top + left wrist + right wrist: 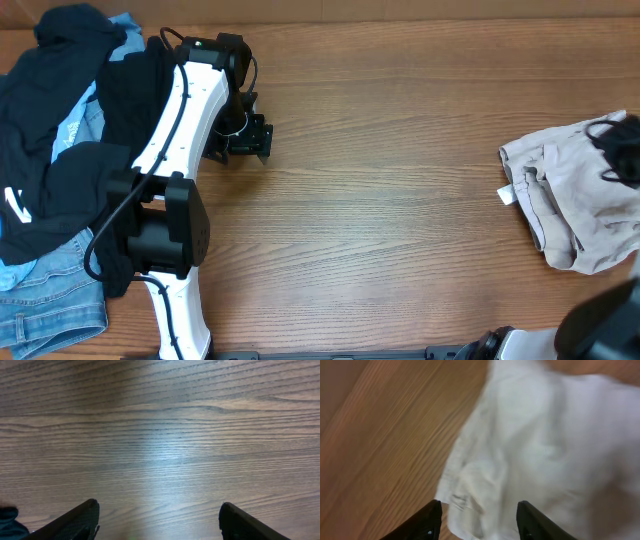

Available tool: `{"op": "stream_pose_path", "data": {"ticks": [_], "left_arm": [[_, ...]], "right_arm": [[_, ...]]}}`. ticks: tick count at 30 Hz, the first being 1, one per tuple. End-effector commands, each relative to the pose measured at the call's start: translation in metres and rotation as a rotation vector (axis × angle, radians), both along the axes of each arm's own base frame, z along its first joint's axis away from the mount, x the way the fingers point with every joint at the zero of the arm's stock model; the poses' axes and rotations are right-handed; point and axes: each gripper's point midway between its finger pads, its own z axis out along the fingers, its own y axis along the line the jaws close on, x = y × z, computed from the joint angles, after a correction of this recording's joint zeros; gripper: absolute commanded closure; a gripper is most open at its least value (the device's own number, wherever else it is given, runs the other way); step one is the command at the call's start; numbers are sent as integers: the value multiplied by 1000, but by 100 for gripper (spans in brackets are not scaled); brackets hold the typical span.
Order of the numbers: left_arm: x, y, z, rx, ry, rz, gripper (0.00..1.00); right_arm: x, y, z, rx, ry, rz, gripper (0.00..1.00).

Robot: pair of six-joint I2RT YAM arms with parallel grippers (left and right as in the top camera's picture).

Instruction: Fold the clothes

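Note:
Light beige khaki shorts [565,200] lie crumpled at the right edge of the table, with a small white tag [506,194] on their left side. My right gripper [620,150] hangs over the shorts' far right part. In the right wrist view its fingers [480,505] are open and empty, well above the shorts [545,435]. My left gripper [248,140] is left of the table's middle, and its fingers [157,507] are open over bare wood. A pile of black garments [50,120], a light-blue one [80,120] and denim [50,300] lies at the left.
The wooden table [400,200] stretches between the pile and the shorts. The left arm's white links [180,110] lie across the pile's right side. A black part of the right arm is at the front right corner.

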Motion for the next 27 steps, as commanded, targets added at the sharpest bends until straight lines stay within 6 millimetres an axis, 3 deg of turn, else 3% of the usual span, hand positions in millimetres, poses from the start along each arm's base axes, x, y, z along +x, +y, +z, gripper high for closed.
{"op": "stream_pose_path", "data": {"ticks": [1, 3, 5, 13, 18, 20, 22, 23, 24, 27], "left_arm": [[2, -4, 6, -12, -20, -10, 20], [0, -4, 7, -11, -15, -10, 20], [0, -4, 7, -11, -14, -10, 20], [1, -4, 6, -12, -17, -9, 20], [1, -4, 6, -11, -17, -10, 20], [1, -5, 6, -12, -16, -10, 20], [1, -5, 7, -14, -16, -10, 20], [1, -5, 7, -14, -16, -10, 20], [0, -5, 7, -14, -15, -10, 20], [0, -5, 7, -14, -13, -10, 20]], "right_arm": [[29, 26, -54, 8, 105, 146, 44], [30, 18, -83, -4, 178, 80, 43], [27, 10, -95, -6, 210, 33, 43], [33, -13, -90, -89, 179, -27, 45], [40, -15, -106, -92, 168, -27, 49], [42, -15, -116, -80, 177, -30, 61], [46, -14, -116, -68, 160, -21, 84], [53, -9, -112, -44, 129, 0, 96], [60, -4, -104, -22, 95, 29, 96], [99, 19, -33, -21, -107, 208, 96]]}}
